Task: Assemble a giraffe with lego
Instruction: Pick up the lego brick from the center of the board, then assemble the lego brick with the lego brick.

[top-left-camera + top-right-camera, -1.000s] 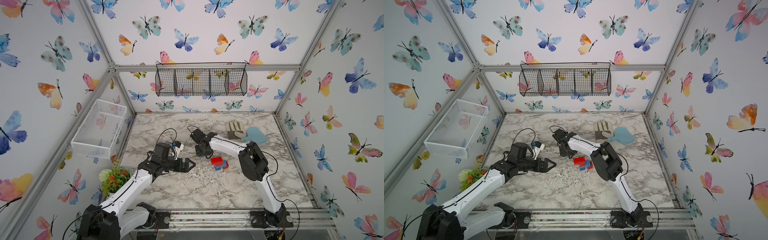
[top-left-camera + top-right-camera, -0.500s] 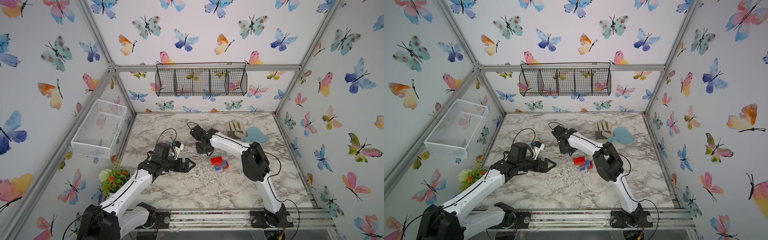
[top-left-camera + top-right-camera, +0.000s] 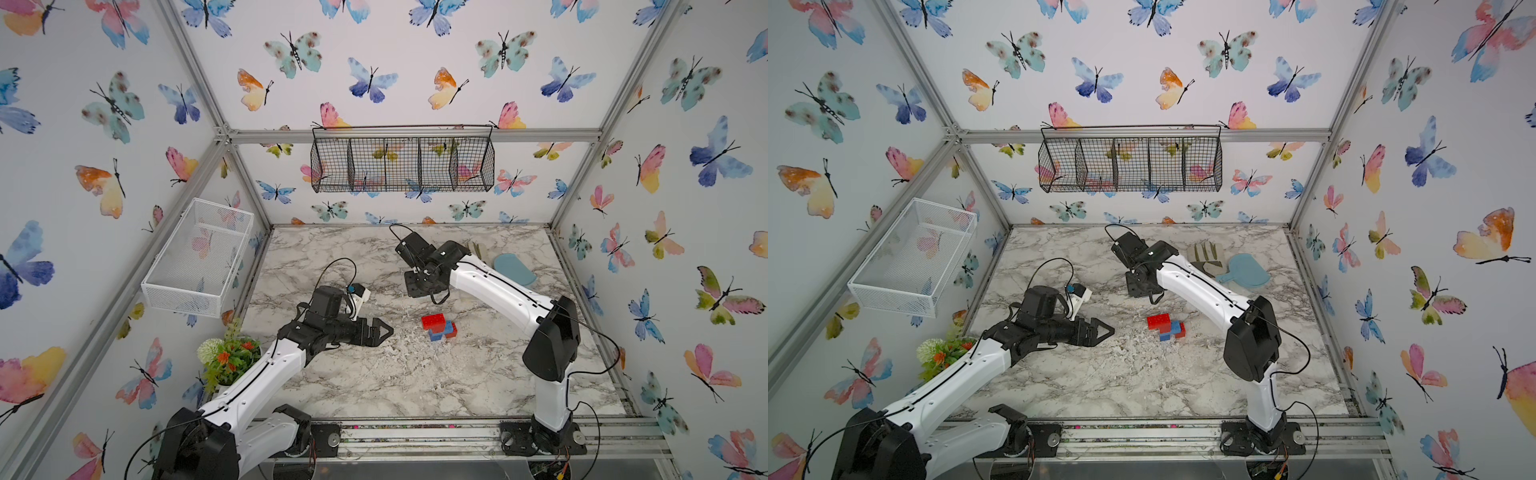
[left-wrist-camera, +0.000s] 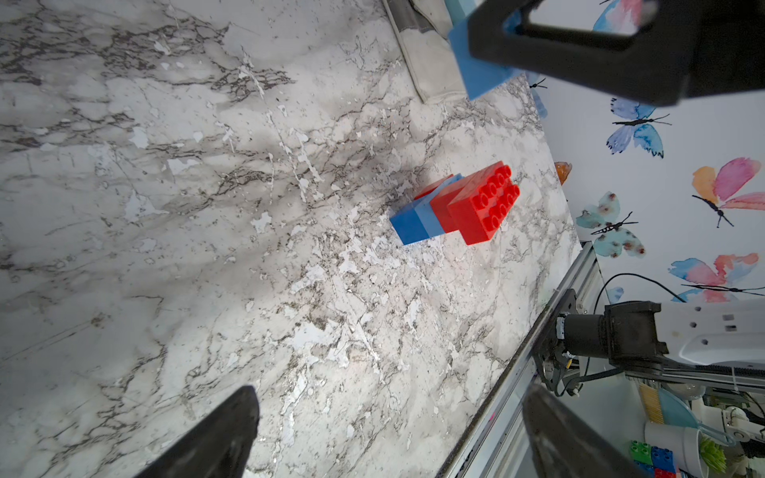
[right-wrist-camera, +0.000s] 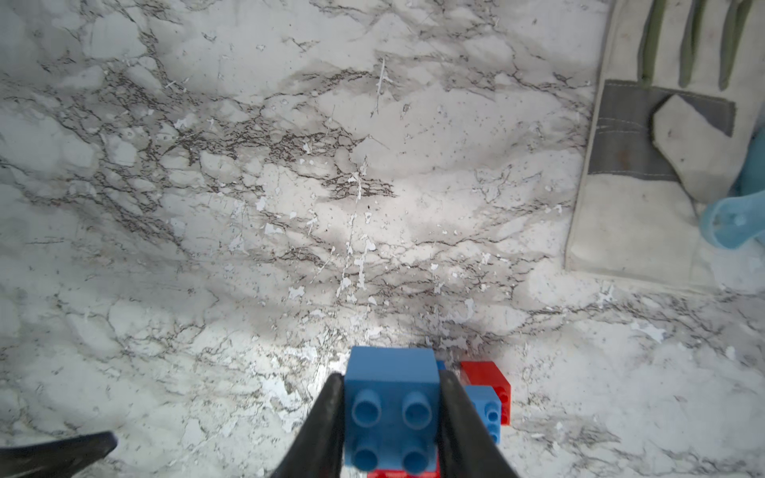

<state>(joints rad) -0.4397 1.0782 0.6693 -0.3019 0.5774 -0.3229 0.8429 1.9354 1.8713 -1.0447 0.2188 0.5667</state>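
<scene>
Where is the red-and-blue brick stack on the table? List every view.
Top view: brick stack, just below centre.
Top view: same spot.
Left wrist: mid-picture.
Right wrist: stack behind the held blue brick.
Shared landmark: the glove.

Bright, even light; wrist-view edges perhaps blurred.

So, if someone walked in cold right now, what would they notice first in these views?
Probably the red and blue brick cluster mid-table, bright against the grey marble table. Next, the right tool shut on a small blue brick just beyond that cluster, with the left tool open and pointing at the cluster. Butterfly wallpaper covers the walls around them.
</scene>
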